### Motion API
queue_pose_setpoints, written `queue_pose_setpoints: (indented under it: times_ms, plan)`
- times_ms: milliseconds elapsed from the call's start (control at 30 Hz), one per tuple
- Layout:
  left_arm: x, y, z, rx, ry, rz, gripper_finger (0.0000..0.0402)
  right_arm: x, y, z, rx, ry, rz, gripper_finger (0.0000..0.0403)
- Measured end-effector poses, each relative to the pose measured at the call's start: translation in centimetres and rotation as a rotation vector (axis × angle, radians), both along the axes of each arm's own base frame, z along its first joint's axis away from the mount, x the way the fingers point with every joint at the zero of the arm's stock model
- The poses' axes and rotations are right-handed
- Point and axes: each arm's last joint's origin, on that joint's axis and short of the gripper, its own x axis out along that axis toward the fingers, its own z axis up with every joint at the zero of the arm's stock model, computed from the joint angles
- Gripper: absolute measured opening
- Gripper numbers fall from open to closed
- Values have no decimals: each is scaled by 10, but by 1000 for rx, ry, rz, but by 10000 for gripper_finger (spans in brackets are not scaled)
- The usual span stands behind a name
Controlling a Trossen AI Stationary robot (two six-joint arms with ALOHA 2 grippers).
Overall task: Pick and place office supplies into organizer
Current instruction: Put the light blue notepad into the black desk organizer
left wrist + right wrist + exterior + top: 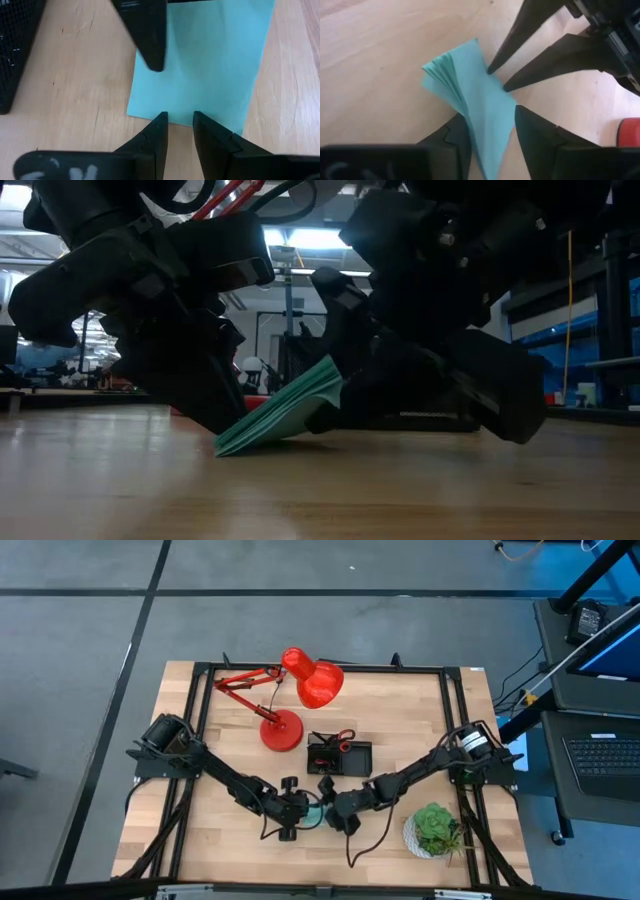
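Observation:
The teal sticky-note pad point(315, 817) sits between my two grippers near the table's middle front. In the low view the pad point(280, 415) is tilted, one edge on the wood and the other raised. My right gripper point(338, 808) is closing on the raised side. My left gripper point(292, 808) stands at the low edge with its fingers a narrow gap apart. The black organizer point(340, 756) lies behind them, with red-handled scissors point(342, 737) at its far wall. Pens and clips cannot be made out. My left gripper point(179, 116) touches the pad's low edge point(175, 119) with both fingertips point(495, 65), slanting down from the table's left. That edge rests on the wood. My right gripper point(487, 117) has the pad's raised side point(485, 125) between its two fingers, one finger point(150, 45) on the top sheet. It comes slanting down from the table's right. The pad is tilted, its sheets fanned point(440, 70), its left edge on the table.
The red desk lamp point(300, 690) stands at the far left of the organizer, its base close to it. A green potted plant point(435, 825) sits near the right front. The organizer's mesh wall point(12, 50) is close beside the left gripper. Bare wood lies toward the near left.

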Motion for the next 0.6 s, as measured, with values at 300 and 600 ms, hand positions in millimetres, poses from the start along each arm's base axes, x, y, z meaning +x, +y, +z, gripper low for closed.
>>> queue_pose_setpoints:
  times_ms: [300, 600]
  plan:
    - [0, 1, 0, -16, 3, 22, 86, -2, 7, 1, -1, -8, 23, 79]
    - [0, 1, 0, -27, 7, 41, 86, -3, 8, 1, -1, -7, 25, 49]
